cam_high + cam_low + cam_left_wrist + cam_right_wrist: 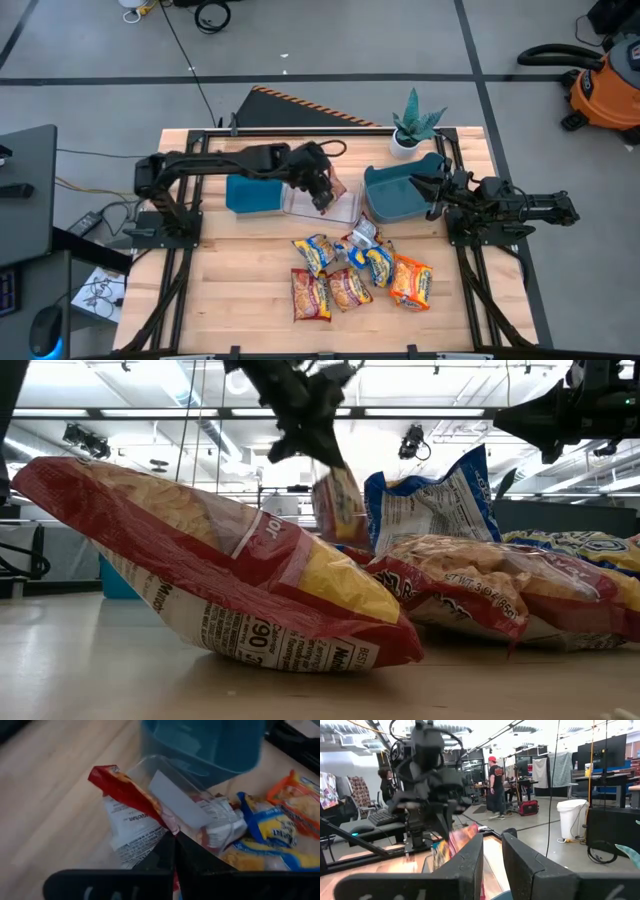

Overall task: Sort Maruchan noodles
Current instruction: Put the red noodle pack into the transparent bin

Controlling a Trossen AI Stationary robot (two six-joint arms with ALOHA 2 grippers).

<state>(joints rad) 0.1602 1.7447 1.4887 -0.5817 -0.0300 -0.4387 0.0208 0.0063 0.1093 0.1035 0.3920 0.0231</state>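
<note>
My left gripper (322, 197) hangs over the clear bin (345, 210) and is shut on a red-and-white noodle packet (127, 817), which also shows in the low view (340, 500). My right gripper (428, 186) waits open above the teal bin (395, 200), touching nothing. Several more packets lie flat on the table nearer the front: red ones (310, 295), blue-and-yellow ones (315, 252) and an orange one (410, 282). Another packet (215, 827) lies just in front of the clear bin. My left gripper pinches the red packet between its two fingers at one end (166, 831). The fingers come from above, slanting down. The packet is lifted clear and hangs below the fingertips (318, 455), above the clear bin.
A blue bin (255, 195) stands left of the clear bin, and the teal bin to its right. A potted plant (412, 128) is at the far edge. Bare wood lies along the near left of the table (230, 280). People stand in the room beyond (496, 782).
</note>
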